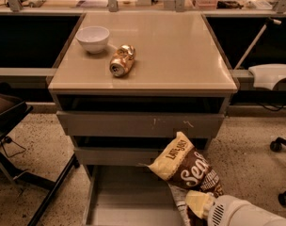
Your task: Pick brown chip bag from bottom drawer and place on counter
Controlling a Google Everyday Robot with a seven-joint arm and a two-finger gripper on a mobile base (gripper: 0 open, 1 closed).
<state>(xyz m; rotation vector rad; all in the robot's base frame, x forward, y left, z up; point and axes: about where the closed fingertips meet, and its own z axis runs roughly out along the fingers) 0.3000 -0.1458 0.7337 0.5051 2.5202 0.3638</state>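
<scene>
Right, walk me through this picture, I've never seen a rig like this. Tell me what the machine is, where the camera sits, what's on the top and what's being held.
This is a mobile robot with one arm. Only the arm's white end shows, at the bottom right. There is a single camera. Its mount is not known, but it looks down on a grey drawer cabinet from the front. On the beige counter sit a white bowl and a crushed gold drink can lying on its side, a little apart. The bottom drawer is pulled open. The gripper, low beside that drawer's right side, holds the brown chip bag by its middle, the bag tilting up and to the left.
</scene>
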